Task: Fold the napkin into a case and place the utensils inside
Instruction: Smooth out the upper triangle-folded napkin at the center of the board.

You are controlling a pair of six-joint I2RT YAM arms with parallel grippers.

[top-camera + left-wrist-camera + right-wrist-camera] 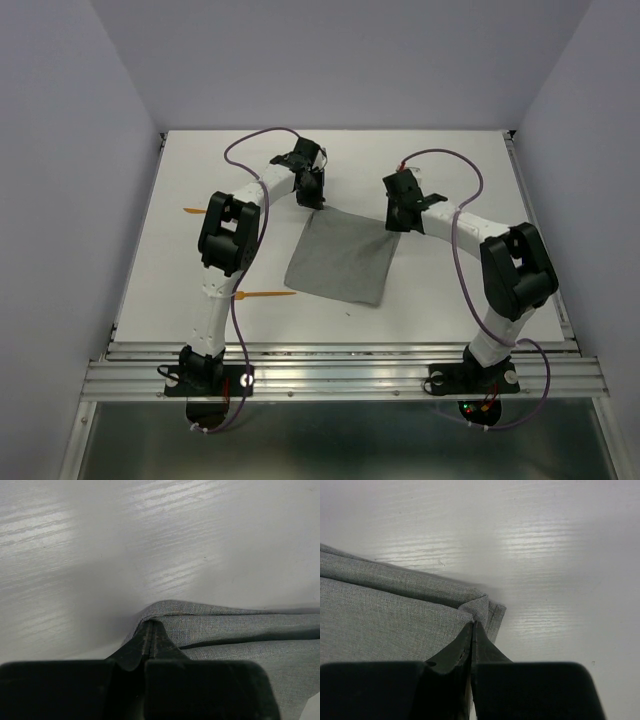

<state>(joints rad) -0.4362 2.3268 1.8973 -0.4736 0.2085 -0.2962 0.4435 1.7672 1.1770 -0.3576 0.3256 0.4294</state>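
Note:
The grey napkin (pixel 340 258) lies flat in the middle of the table, as an open sheet rather than a case. My left gripper (pixel 313 203) is shut on its far left corner; in the left wrist view the gripper (pixel 150 623) pinches the raised cloth (pixel 235 625). My right gripper (pixel 395 222) is shut on the far right corner; in the right wrist view the gripper (pixel 473 625) holds the folded-up cloth edge (pixel 395 610). One orange utensil (pixel 268 294) lies left of the napkin's near corner. The other orange utensil (pixel 195 211) lies further left, partly behind the left arm.
The white table (pixel 460 300) is walled by pale panels at the back and sides. A metal rail (pixel 340 372) runs along the near edge by the arm bases. Purple cables loop over both arms.

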